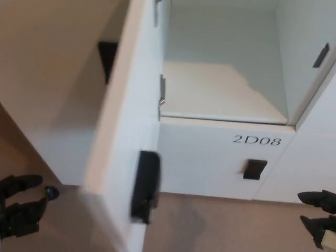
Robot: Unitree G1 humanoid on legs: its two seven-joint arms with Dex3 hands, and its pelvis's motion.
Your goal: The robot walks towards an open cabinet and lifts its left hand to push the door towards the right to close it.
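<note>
one label reads clearly: "2d08" (256, 140), printed in dark letters on the closed white door below the open compartment (220, 89), above a black handle (254, 169). the open cabinet door (128, 131) swings out toward the camera at left of centre, its own black latch (145, 186) blurred. the left hand (20, 206) sits low at the left edge, fingers apart, empty and clear of the door. the right hand (318, 215) shows at the right edge, fingers spread, empty.

Closed lower locker door (226, 163) is showing the label "2D08" (256, 140) above a black handle (254, 169); tan floor (220, 226) is lying below.
</note>
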